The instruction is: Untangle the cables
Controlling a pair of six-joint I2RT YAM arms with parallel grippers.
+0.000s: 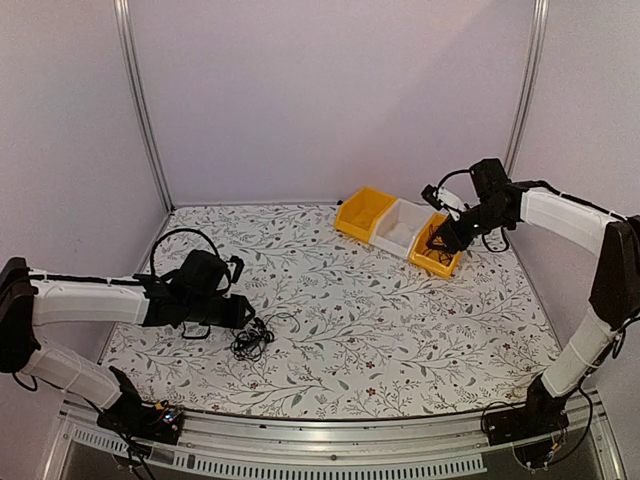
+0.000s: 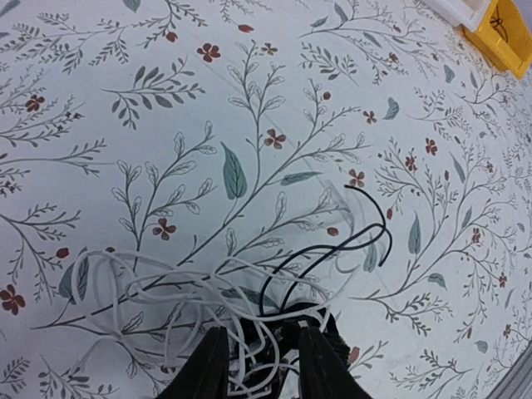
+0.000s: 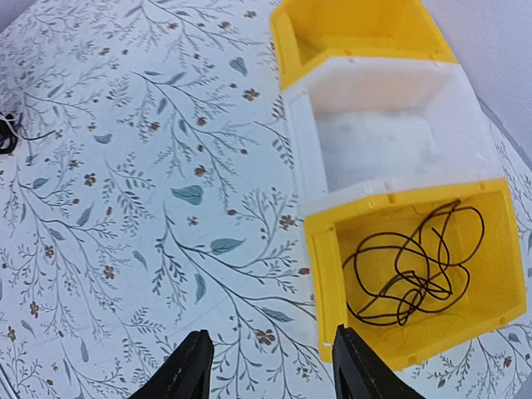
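A tangle of thin cables point(image 1: 254, 340) lies on the flowered table just right of my left gripper point(image 1: 243, 312). In the left wrist view the tangle point(image 2: 166, 291) shows pale loops and one black strand point(image 2: 366, 237). Several strands and a dark lump sit between the fingers of the left gripper point(image 2: 262, 332), which is partly open. Another black cable point(image 3: 416, 266) lies loosely coiled inside the near yellow bin point(image 3: 320, 274). My right gripper point(image 3: 271, 334) hangs open and empty beside that bin's left wall, and the top view shows it point(image 1: 440, 243) above the bin point(image 1: 440, 268).
A white bin point(image 3: 299, 141) and a second yellow bin point(image 3: 287, 50) stand in a row to the left of the near yellow one, at the back right of the table point(image 1: 400, 330). White walls and metal frame posts point(image 1: 145, 110) enclose the back and sides.
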